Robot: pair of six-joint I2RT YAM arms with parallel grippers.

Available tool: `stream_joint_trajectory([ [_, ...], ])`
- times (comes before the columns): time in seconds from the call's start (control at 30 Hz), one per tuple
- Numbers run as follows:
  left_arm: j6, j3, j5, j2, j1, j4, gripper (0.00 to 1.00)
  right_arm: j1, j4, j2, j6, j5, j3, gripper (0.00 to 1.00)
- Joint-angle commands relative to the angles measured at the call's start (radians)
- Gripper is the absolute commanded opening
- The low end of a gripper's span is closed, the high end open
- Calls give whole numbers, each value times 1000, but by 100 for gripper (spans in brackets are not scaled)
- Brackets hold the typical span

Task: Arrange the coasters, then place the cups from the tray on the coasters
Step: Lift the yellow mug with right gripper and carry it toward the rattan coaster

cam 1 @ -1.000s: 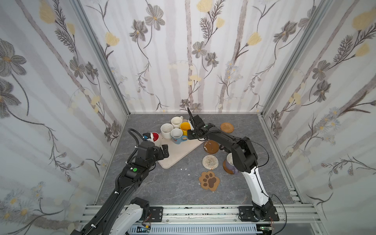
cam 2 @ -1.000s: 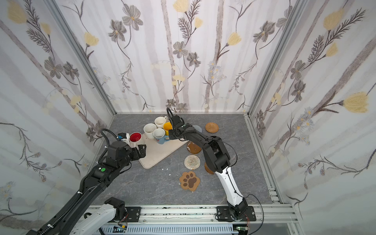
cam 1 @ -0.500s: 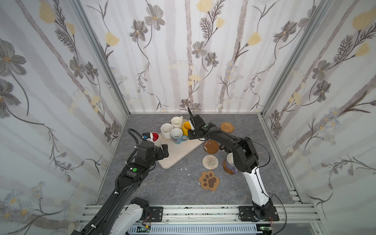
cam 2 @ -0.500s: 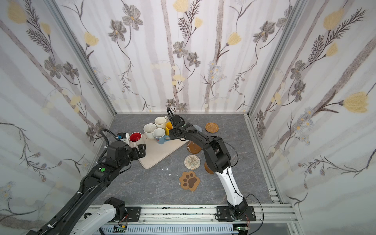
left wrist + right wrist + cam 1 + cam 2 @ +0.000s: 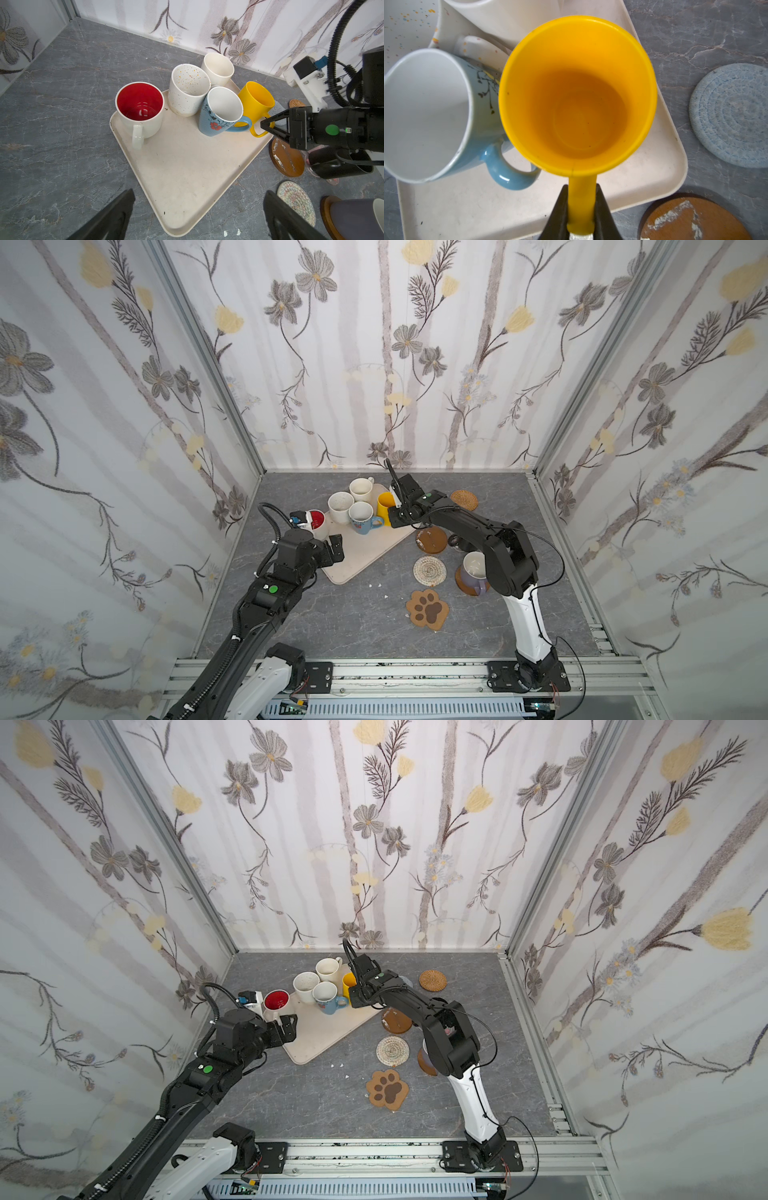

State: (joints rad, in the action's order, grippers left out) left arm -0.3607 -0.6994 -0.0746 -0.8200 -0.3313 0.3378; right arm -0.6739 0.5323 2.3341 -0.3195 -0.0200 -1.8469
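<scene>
Right gripper (image 5: 580, 207) clamped on yellow mug (image 5: 577, 93) handle. The mug stands at the tray (image 5: 660, 176) edge, close against the blue mug (image 5: 425, 114). Left gripper (image 5: 199, 209) spread, empty. Advice: lift straight up to clear the neighbour, then carry it to the blue coaster (image 5: 733, 116).

The yellow mug (image 5: 577, 99) is plain inside and out. The blue mug (image 5: 207, 121) carries a red flower on dark stems and is white within. The white mug (image 5: 153, 124) is red inside; the cream mug (image 5: 187, 99) has orange and blue speckles. The tray (image 5: 187, 166) is beige, the crochet mat (image 5: 733, 116) pale blue, the paw mat (image 5: 428, 610) tan with dark brown pads
</scene>
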Motion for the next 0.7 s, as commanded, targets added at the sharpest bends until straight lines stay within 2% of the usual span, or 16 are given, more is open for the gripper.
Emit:
stream_joint_trajectory([
  [0.0, 14, 1, 15, -7, 1, -27, 100, -1, -72, -46, 27, -30, 5, 0],
  [0.33, 8, -65, 35, -76, 2, -26, 100, 14, -66, -142, 72, -54, 16, 0],
  [0.67, -2, -145, 38, -184, 1, -33, 100, 122, -74, -222, 108, -34, 69, 0],
])
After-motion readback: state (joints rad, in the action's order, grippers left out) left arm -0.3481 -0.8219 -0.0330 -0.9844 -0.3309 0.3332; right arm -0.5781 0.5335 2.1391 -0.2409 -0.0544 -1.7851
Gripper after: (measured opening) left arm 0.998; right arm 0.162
